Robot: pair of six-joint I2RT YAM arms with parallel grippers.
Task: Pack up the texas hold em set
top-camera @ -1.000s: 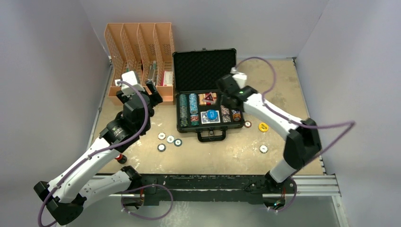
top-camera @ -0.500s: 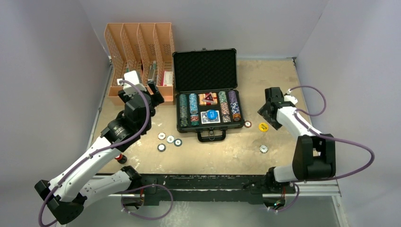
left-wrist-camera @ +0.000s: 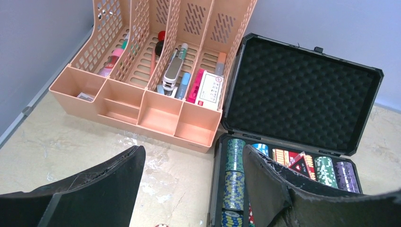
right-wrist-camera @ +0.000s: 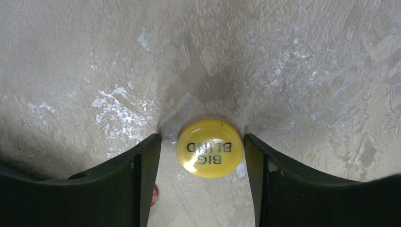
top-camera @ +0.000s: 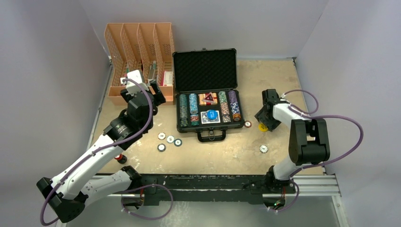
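Right gripper [right-wrist-camera: 202, 142] open, straddling yellow BIG BLIND button [right-wrist-camera: 209, 154] near table [top-camera: 227, 151]'s right edge, nothing held. Tips flat to surface, close slowly; dome may slip. Left gripper [left-wrist-camera: 191, 156] open, empty.

Scuffed tan table [top-camera: 227, 153], open black case [top-camera: 204, 71], orange organiser [top-camera: 116, 47], loose chips [top-camera: 170, 140], yellow disc [right-wrist-camera: 210, 147].

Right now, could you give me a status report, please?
Left gripper open, empty. Right gripper open, straddling yellow button. Case open; loose chips outside.
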